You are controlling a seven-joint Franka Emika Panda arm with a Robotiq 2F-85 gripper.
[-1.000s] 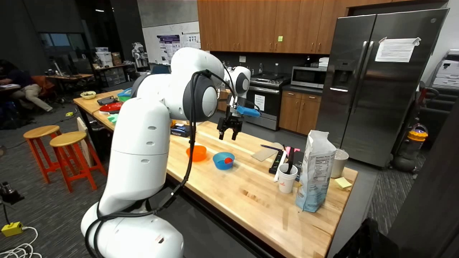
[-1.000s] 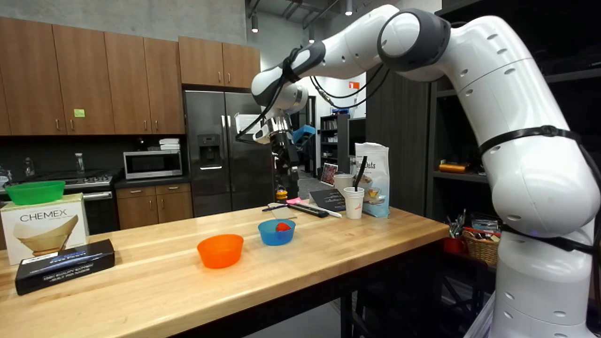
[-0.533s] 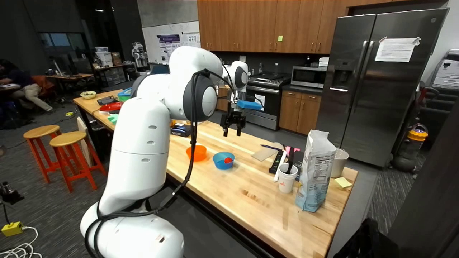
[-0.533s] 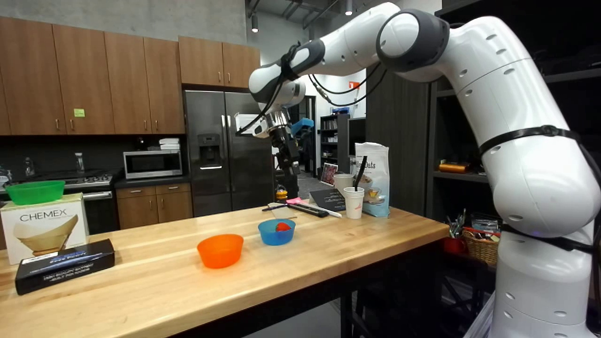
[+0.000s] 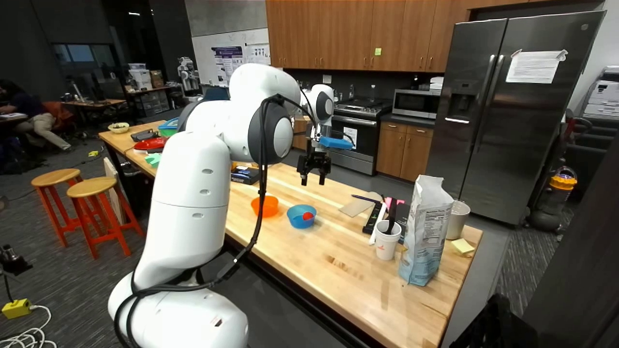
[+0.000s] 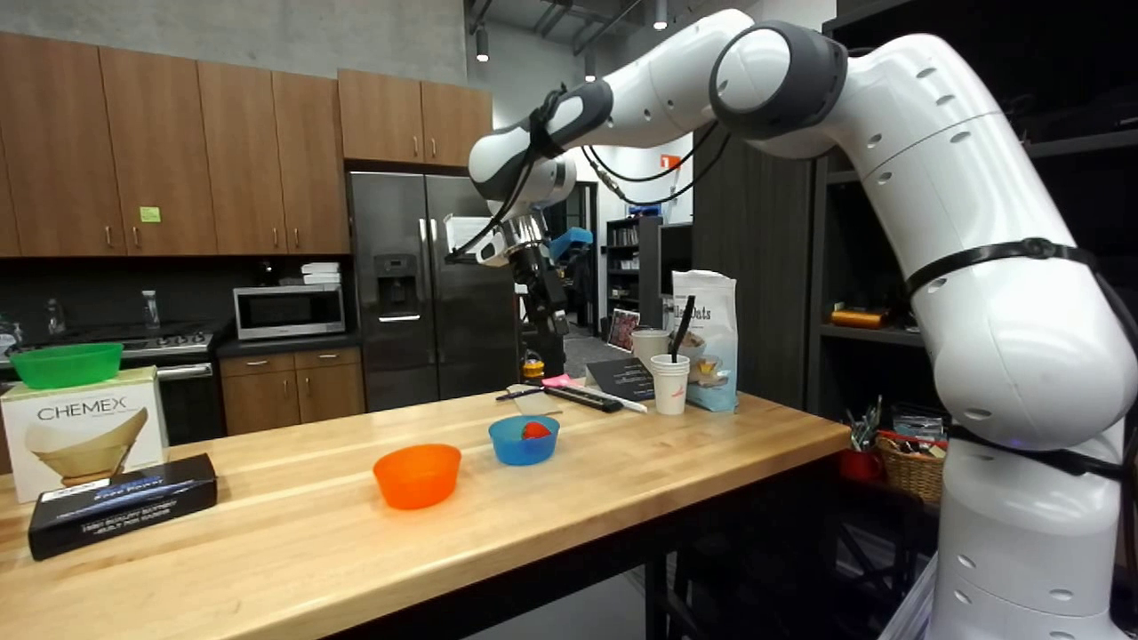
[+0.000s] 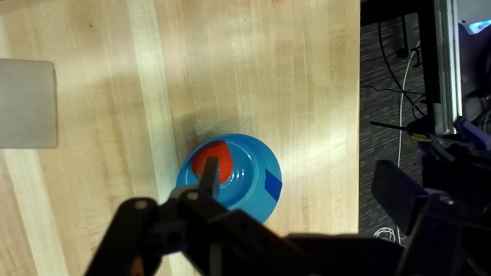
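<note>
My gripper point(image 7: 298, 168) is open and empty, with its black fingers wide apart in the wrist view. It hangs above the table in both exterior views point(image 5: 313, 181) point(image 6: 553, 322), touching nothing. A blue bowl point(image 7: 245, 161) with a dark blue tape patch is the nearest thing below it. A red, strawberry-like object point(image 7: 220, 153) lies inside the bowl, partly hidden by one finger in the wrist view. The bowl also shows in both exterior views point(image 5: 295, 221) point(image 6: 524, 450). An orange bowl point(image 6: 418, 477) stands beside the blue bowl on the wooden table point(image 6: 293, 551).
A flat grey-beige piece point(image 7: 27, 103) lies near the blue bowl. White cups point(image 5: 386, 246) with a black utensil, an oats bag point(image 5: 425, 237) and pens stand or lie at one end. A Chemex box point(image 6: 84, 431) with a green bowl point(image 6: 69, 364) and a black box point(image 6: 124, 505) are at the other.
My gripper has risen slightly and shifted a little sideways since one second ago, then stayed almost still. It stays open. The bowls and the red object have not moved.
</note>
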